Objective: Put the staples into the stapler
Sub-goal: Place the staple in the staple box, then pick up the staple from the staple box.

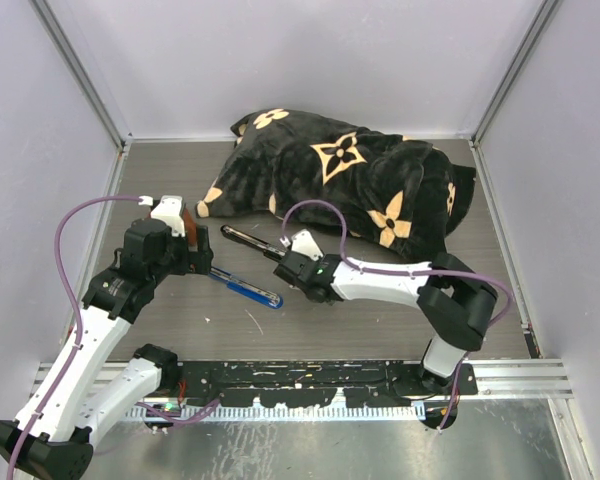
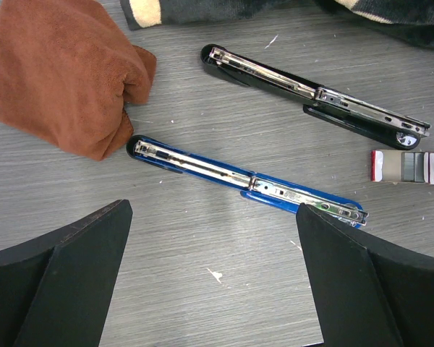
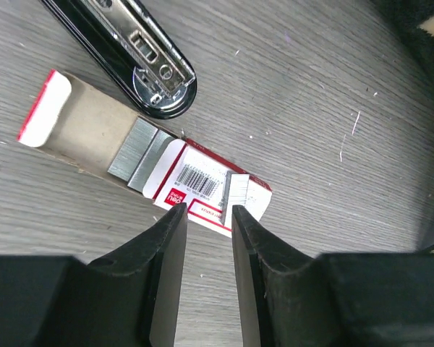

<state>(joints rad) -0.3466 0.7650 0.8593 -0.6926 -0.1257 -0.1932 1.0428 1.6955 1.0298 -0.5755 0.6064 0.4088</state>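
Staple box lies flat on the grey wood-grain table, one corner just beside the rounded end of the black stapler. I can't tell if they touch. It's white card with red edging and a barcode label. Its plain brown tray is slid partway out, with a grey metal strip of staples showing at the mouth. A shorter loose strip rests on top of the label, near the box's closed end.

Right gripper is directly above the near edge of the box. Its matte black fingers are drawn almost together, leaving a narrow slit with table grain visible through it. I see nothing pinched between them. One tip sits right below the loose strip.

Left gripper hangs over the blue stapler, fingers spread wide and holding nothing. One end of the blue stapler runs behind a fingertip.

Both staplers are hinged open flat, with chrome rails facing up in glossy plastic shells, roughly parallel and apart. A crumpled brown fleece cloth sits at the blue stapler's far end. A plush black blanket with tan flower shapes is heaped across the back of the table.
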